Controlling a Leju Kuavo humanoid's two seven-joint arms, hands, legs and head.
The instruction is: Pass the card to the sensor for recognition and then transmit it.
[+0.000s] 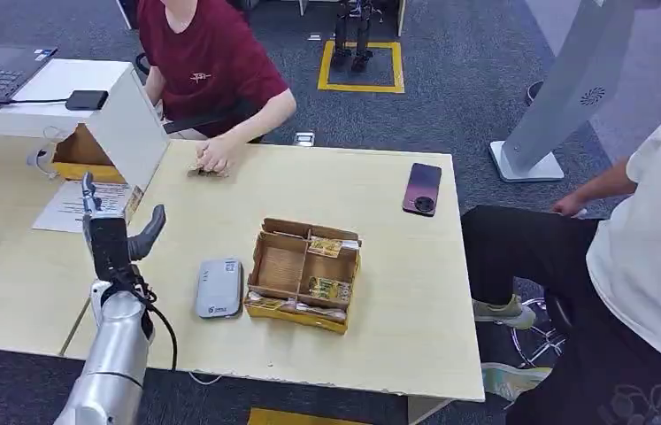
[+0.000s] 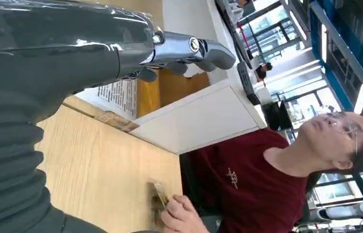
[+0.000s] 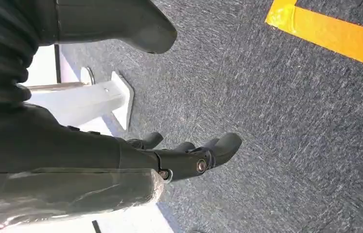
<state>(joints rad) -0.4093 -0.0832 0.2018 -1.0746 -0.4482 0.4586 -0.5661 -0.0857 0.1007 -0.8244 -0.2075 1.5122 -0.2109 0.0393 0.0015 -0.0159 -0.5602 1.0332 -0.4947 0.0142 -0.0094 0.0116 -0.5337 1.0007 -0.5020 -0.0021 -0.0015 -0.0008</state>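
My left hand [image 1: 119,235] is raised over the left part of the table, fingers spread and holding nothing; its fingers [image 2: 189,51] point toward the white box. A grey-white card sensor [image 1: 219,288] lies flat to its right. Beside the sensor sits a cardboard tray [image 1: 279,266] with cards [image 1: 329,288] in its compartments. A person in a red shirt presses a card [image 2: 160,193] to the far table edge with a hand [image 1: 213,159]. My right hand [image 3: 189,158] hangs above grey carpet, fingers loosely extended, with nothing in it.
A white box [image 1: 130,124] with a brown inside stands at the back left over a printed sheet [image 1: 74,208]. A dark phone [image 1: 422,188] lies at the far right of the table. A second person in white [image 1: 645,257] sits at the right.
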